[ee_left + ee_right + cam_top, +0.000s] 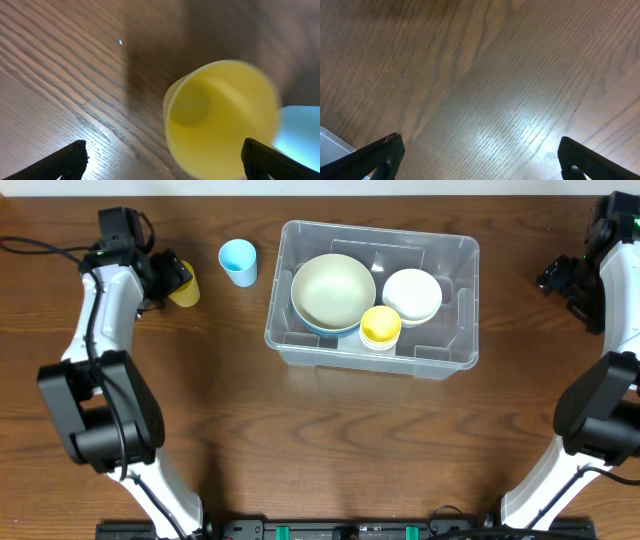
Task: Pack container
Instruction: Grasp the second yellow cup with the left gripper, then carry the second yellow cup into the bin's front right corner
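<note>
Left gripper [168,280] stands wide open and empty-jawed at a yellow cup [186,290] near the table's [330,440] far-left corner, with a blue cup [238,262] between that cup and the container [450,362]. Right gripper [560,280], likewise spread and holding nothing, hangs over bare wood by the far-right edge. Mid-table toward the far edge, the clear container holds a green bowl [333,290], a white bowl [412,295] and a second yellow cup [380,327].
</note>
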Controlling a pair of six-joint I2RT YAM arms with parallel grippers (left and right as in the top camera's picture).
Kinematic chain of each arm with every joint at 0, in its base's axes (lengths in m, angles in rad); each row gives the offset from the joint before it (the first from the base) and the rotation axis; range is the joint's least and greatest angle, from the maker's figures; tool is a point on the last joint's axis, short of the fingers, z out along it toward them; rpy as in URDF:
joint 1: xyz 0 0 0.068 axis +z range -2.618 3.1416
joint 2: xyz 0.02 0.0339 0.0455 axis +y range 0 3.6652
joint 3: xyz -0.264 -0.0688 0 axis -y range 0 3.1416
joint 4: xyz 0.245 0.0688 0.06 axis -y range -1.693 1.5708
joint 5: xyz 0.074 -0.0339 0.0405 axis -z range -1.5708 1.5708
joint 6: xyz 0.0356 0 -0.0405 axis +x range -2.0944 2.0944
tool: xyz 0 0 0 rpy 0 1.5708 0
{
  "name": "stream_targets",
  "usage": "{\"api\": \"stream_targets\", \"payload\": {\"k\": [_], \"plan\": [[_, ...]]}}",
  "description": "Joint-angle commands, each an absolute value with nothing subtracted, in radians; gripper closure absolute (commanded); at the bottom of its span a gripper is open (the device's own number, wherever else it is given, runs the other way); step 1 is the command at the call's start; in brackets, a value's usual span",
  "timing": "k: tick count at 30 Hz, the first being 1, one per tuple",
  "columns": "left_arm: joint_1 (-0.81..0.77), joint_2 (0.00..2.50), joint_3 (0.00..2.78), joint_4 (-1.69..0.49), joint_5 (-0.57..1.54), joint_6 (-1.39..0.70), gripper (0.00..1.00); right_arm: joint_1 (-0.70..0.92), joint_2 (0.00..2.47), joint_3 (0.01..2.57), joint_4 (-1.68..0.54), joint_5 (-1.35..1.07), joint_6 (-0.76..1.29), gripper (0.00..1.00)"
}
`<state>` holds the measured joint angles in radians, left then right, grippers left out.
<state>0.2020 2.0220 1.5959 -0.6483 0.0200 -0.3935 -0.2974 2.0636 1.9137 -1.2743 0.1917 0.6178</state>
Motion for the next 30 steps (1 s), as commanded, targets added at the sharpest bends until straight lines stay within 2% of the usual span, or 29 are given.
{"api": "stream_targets", "payload": {"k": [1,6,9,13,16,20,21,30], "plan": [[0.207,2.063,1.614,-0.65,0.019,-0.402,0.02,-0.302,2.059,1.91,-1.275,0.206,0.628,0.01],[0.207,2.083,1.614,-0.65,0.019,-0.402,0.01,-0.302,2.059,1.91,-1.275,0.206,0.628,0.01],[0.207,2.085,1.614,-0.651,0.019,-0.402,0.22,-0.302,2.059,1.91,-1.275,0.206,0.628,0.01],[0.207,2.086,1.608,-0.651,0.019,-0.402,0.36,-0.302,2.059,1.91,-1.275,0.206,0.628,0.01],[0.207,2.088,1.605,-0.654,0.019,-0.402,0.65,-0.302,2.059,1.91,-1.275,0.206,0.628,0.01],[0.206,2.088,1.601,-0.658,0.019,-0.402,0.91,-0.302,2.059,1.91,-1.275,0.206,0.628,0.01],[0.206,2.088,1.601,-0.659,0.019,-0.402,0.94,-0.302,2.059,1.91,-1.275,0.206,0.628,0.01],[0.207,2.026,1.612,-0.685,0.02,-0.402,0.94,-0.302,2.059,1.91,-1.275,0.206,0.628,0.01]]}}
